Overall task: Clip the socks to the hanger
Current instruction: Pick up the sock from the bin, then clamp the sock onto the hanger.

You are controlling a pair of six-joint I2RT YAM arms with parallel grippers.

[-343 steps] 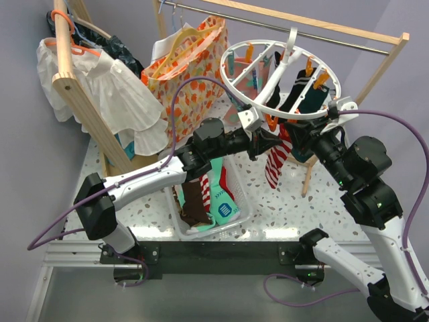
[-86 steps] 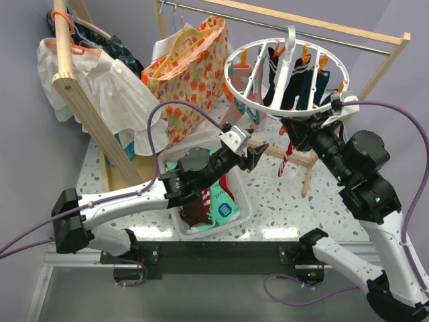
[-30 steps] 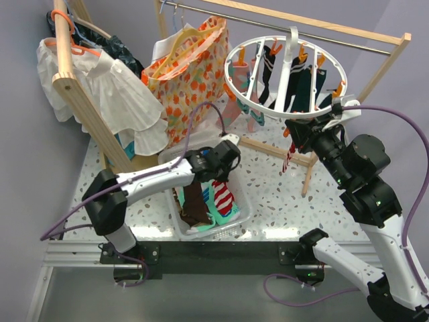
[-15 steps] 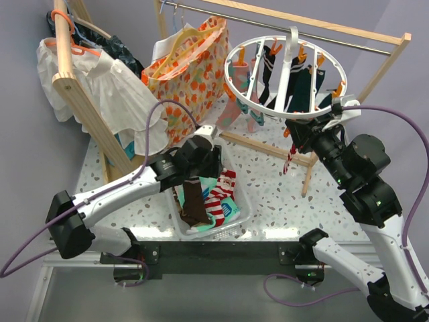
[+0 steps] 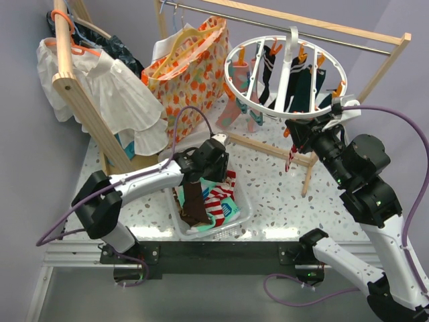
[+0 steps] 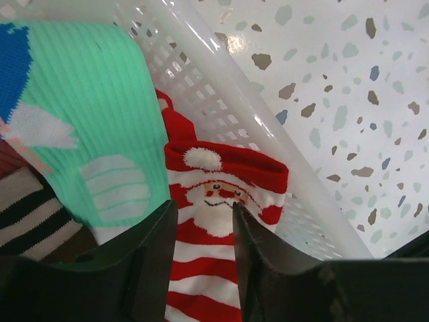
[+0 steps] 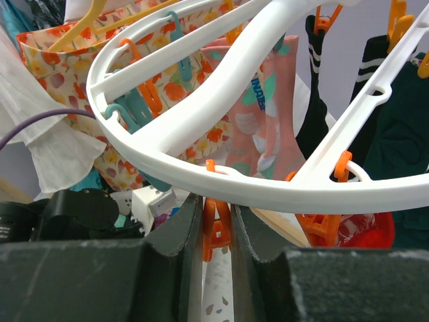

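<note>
The white round hanger (image 5: pixel 288 60) hangs from the rail with several socks clipped on; a red-and-white striped sock (image 5: pixel 289 153) dangles at its near edge. My right gripper (image 5: pixel 295 134) is at that near rim (image 7: pixel 268 191), shut on an orange clip (image 7: pixel 216 231). My left gripper (image 5: pixel 208 180) is low in the white basket (image 5: pixel 242 201), jaws open on either side of a red-and-white Santa sock (image 6: pixel 214 194). A mint-green sock (image 6: pixel 87 121) and a brown striped sock (image 6: pixel 27 215) lie beside it.
The wooden rail frame (image 5: pixel 301 27) spans the back, with its low bar (image 5: pixel 268 147) under the ring. An orange patterned bag (image 5: pixel 184 67) and a white shirt (image 5: pixel 107 87) on an orange hanger hang at the left. The basket wall (image 6: pixel 268 121) is close to my left fingers.
My left arm left the ring and came down into the basket, settling over the red-and-white sock. The ring has levelled. My right arm stays at the rim.
</note>
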